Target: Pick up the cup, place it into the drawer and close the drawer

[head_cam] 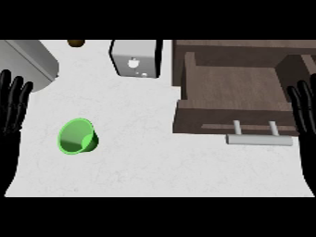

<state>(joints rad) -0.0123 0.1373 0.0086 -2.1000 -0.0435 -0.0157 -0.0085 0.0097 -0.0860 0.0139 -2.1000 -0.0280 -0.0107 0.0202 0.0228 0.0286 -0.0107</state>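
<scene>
A green cup (77,136) lies on its side on the white counter, its mouth facing to the left, left of centre. The brown wooden drawer (234,88) stands pulled open at the upper right, with nothing inside it and a silver handle (259,138) on its front. My left hand (3,115) rests open at the left edge, fingers up, well left of the cup. At the right edge my right hand (314,120) rests open, fingers up, just right of the drawer's front.
A white boxy appliance (135,58) stands at the back centre. A grey rounded object (23,60) sits at the back left, and a small brown item (76,43) lies at the far edge. The counter (160,171) is white.
</scene>
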